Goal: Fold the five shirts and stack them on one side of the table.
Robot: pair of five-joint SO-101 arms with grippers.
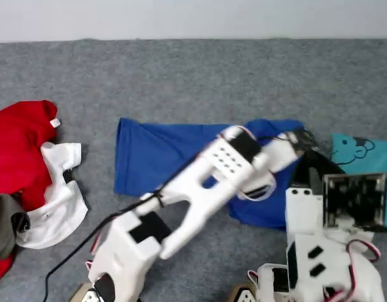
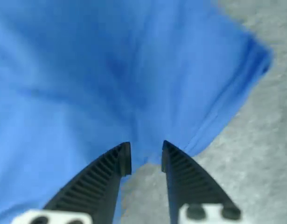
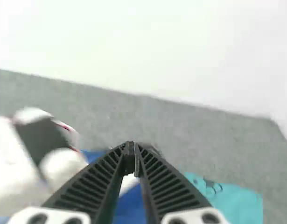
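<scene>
My left end effector (image 2: 146, 157), narrowly parted, over a blue cloth shirt (image 2: 101, 74) on the grey bench (image 2: 260, 158), right end effector (image 3: 132, 158) tips pressed together.

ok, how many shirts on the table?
5. Red shirt far left, white shirt beside it, dark grey shirt at the left edge, blue shirt mid-table, partly under the left arm, teal shirt at right, partly covered.

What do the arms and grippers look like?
Left arm and right arm: white shells, black motor blocks. Black cable runs along the left arm; red wires on the right arm. Left gripper and right gripper: black, ribbed, tapered fingers.
</scene>
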